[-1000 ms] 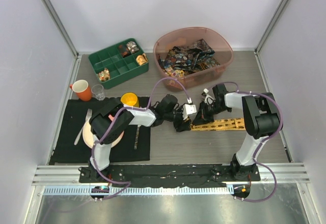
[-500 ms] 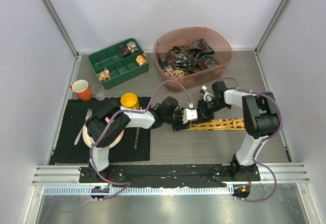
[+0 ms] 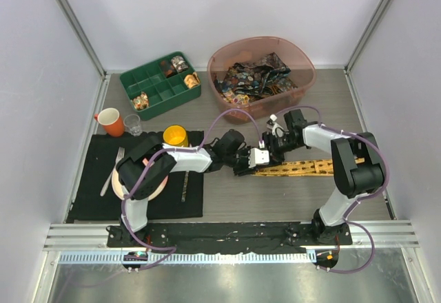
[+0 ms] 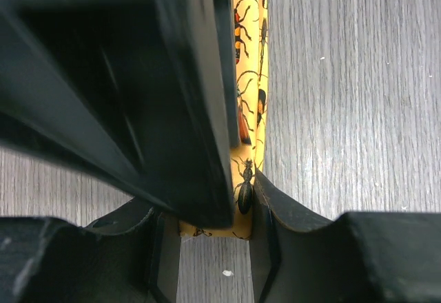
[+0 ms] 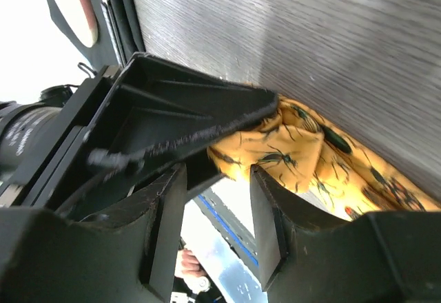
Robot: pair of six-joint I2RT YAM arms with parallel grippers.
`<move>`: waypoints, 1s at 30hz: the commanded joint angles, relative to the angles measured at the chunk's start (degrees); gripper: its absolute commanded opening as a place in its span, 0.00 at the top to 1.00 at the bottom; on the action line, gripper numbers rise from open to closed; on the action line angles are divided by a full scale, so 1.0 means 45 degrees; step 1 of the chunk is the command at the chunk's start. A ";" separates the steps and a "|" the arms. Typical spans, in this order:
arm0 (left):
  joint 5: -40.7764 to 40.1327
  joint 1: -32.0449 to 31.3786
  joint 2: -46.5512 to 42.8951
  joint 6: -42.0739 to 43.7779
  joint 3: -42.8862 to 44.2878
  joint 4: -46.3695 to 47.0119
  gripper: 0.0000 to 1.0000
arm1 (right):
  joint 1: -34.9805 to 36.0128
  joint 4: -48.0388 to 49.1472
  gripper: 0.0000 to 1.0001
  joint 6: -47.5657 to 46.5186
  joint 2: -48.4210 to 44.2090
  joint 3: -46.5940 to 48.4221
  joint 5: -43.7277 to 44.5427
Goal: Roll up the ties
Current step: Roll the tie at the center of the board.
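A yellow-orange tie [image 3: 310,168] printed with dark insects lies flat across the table's middle right. Its left end [image 4: 249,76] sits between the jaws of my left gripper [image 4: 210,224], which are shut on it. My left gripper [image 3: 249,161] and right gripper [image 3: 271,153] meet at that end. The right gripper [image 5: 217,179] is closing, with the folded tie end [image 5: 296,151] just past one fingertip. A finger of the left gripper [image 5: 172,124] crosses in front of it. More dark printed ties [image 3: 251,76] lie heaped in the pink basin [image 3: 303,62].
A green compartment tray [image 3: 148,82] with small trinkets stands at the back left. On the left, a black mat [image 3: 96,200] holds a plate [image 3: 120,179], a fork [image 3: 110,175] and a yellow cup [image 3: 175,136]. An orange mug [image 3: 109,120] and a glass [image 3: 133,125] stand behind it.
My right gripper has opened and is closing again at the tie's end. My left gripper has narrowed onto that end and shifted slightly right.
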 commanded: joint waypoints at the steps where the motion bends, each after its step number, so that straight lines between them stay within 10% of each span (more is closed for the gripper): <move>1: -0.1032 0.0083 0.0860 0.0640 -0.0261 -0.2689 0.78 | 0.0270 0.0818 0.54 0.0271 0.0501 -0.0205 0.0339; 9: -0.0681 0.0044 0.0762 0.0855 -0.0221 -0.3041 0.71 | 0.0095 0.0665 0.99 -0.0234 0.1438 -0.0284 0.1686; 18: 0.0295 0.0376 0.0723 0.0485 0.0012 -0.2632 0.36 | -0.0978 -0.0430 0.99 -0.1056 0.2025 -0.0558 0.2567; 30: 0.2307 0.0670 0.0819 -0.1566 0.0149 0.1098 0.25 | -0.2013 -0.0919 0.99 -0.1389 0.2396 -0.0500 0.3775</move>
